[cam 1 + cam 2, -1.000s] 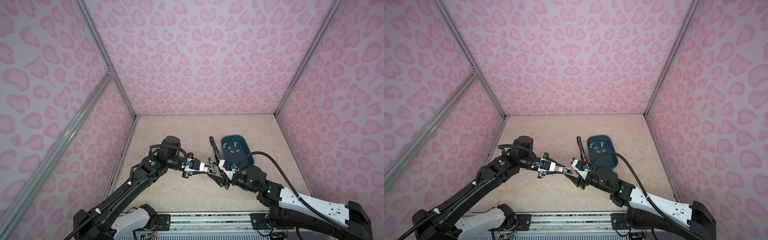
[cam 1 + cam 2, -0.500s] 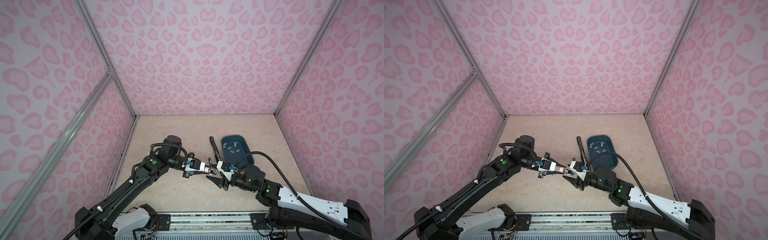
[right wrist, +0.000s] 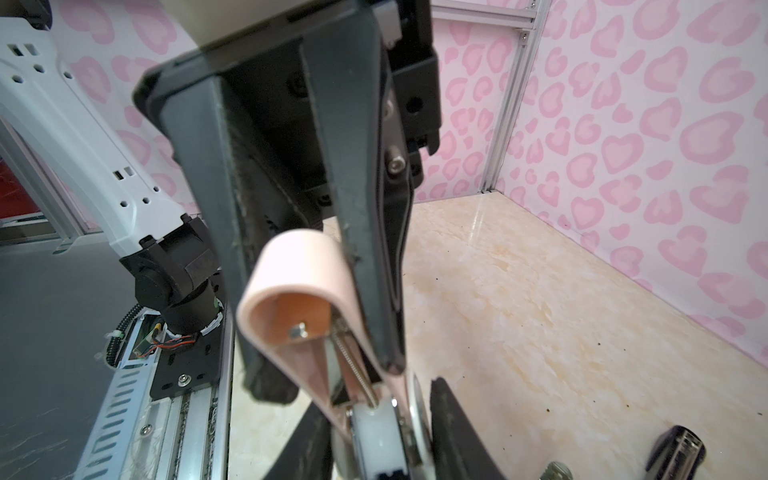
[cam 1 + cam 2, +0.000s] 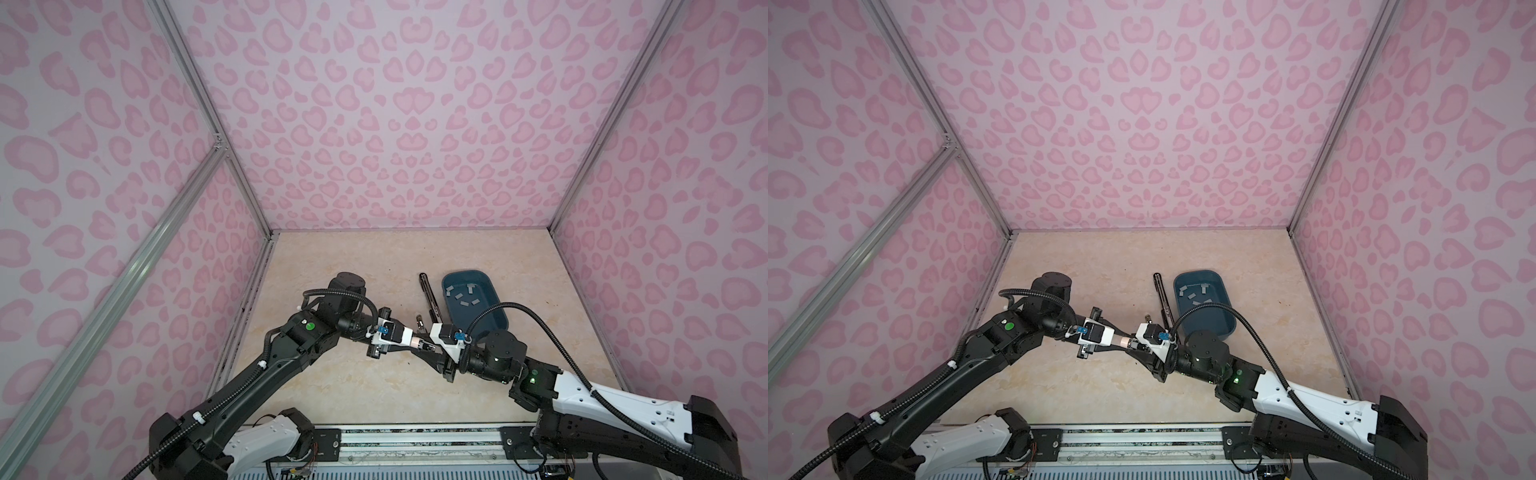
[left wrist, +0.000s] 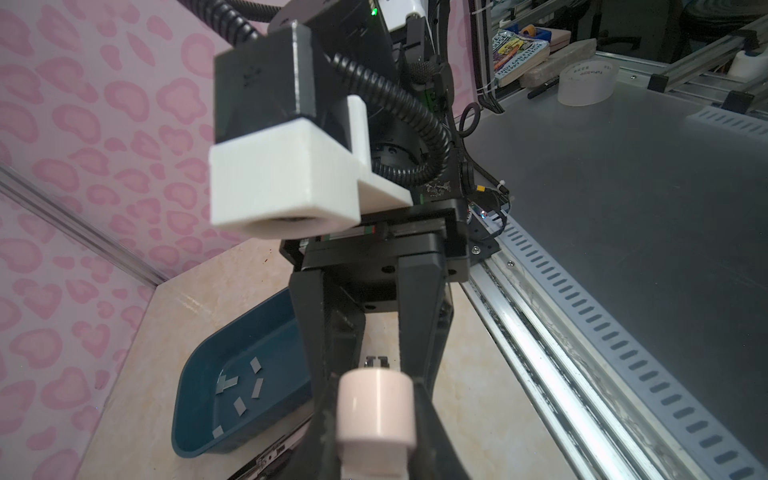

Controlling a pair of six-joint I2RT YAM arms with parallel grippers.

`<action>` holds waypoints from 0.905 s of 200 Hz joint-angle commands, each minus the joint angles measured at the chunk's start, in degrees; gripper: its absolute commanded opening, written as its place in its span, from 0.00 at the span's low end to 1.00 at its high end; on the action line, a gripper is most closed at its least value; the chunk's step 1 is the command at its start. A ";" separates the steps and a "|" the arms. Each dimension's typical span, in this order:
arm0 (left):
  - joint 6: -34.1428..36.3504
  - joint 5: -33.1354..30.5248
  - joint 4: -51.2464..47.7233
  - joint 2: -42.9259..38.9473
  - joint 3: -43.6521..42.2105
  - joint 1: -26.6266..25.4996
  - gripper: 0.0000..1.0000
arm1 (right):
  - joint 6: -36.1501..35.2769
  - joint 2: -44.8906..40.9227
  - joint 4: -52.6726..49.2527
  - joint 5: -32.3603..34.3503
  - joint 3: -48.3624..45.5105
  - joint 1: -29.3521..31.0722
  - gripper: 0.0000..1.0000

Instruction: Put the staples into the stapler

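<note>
Left wrist view: the small pink plastic stapler (image 5: 376, 409) is clenched in the left gripper (image 3: 330, 378). The right gripper (image 5: 374, 365) straddles its far end, and whether it grips cannot be determined. Recommended: seat the right gripper squarely, hold the left grip firm, and avoid twisting the exposed spring (image 3: 355, 368). The light-grey metal staples (image 5: 239, 405) lie loose in the dark blue plastic tray (image 5: 195, 449), near both grippers. None is seen held.

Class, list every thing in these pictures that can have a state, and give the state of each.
left gripper: shut on the pink stapler.
right gripper: fingers either side of that stapler's front end, whether gripping it cannot be determined.
pink stapler: held above the table, cover seems open, spring showing.
black stapler: lying on the table, untouched.
staples: loose in the blue tray.
</note>
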 commanded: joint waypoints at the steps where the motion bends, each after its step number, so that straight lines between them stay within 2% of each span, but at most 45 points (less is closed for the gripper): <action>1: 0.83 1.18 0.08 -0.27 0.38 -0.17 0.03 | 1.26 0.26 0.31 1.26 0.39 -0.05 0.28; 47: 0.80 0.62 0.40 -0.70 0.38 -0.17 0.04 | 1.99 0.63 0.47 2.73 0.56 -0.05 0.17; 52: 0.54 0.32 0.56 -0.79 0.39 -0.16 0.09 | 2.13 0.71 0.40 3.04 0.57 0.00 0.16; 69: -2.87 -1.77 3.29 -1.28 -0.02 -0.16 0.44 | 2.66 0.54 0.21 4.40 0.65 -0.05 0.14; 83: -10.11 -5.90 8.74 -1.42 -0.24 -0.08 0.57 | 4.01 0.62 0.21 8.51 0.65 -0.04 0.11; 89: -14.88 -8.80 11.25 -1.35 0.04 0.07 0.64 | 4.52 0.71 0.14 10.63 0.65 -0.05 0.10; 102: -26.44 -17.36 16.46 -1.00 1.12 0.57 0.89 | 6.22 1.10 -0.40 16.59 0.83 -0.05 0.08; 112: -33.79 -25.06 18.39 -0.42 2.58 1.00 1.00 | 7.56 1.65 -0.82 20.38 0.98 -0.13 0.08; 121: -38.30 -31.18 18.54 0.26 4.16 1.47 0.98 | 8.76 2.56 -1.22 23.16 1.30 -0.22 0.07; 129: -42.36 -39.21 18.54 0.88 5.47 1.67 0.98 | 9.81 3.47 -1.88 24.76 1.81 -0.35 0.06; 154: -61.47 -69.70 13.59 2.10 10.28 2.51 0.97 | 13.64 6.96 -3.97 27.44 3.74 -0.58 0.05; 161: -67.31 -72.17 11.63 1.86 11.43 3.60 0.97 | 14.89 8.09 -4.45 27.74 4.28 -0.58 0.05; 181: -77.48 -71.99 11.53 -1.28 10.54 5.37 0.97 | 18.82 11.74 -7.38 29.88 6.55 -0.57 0.02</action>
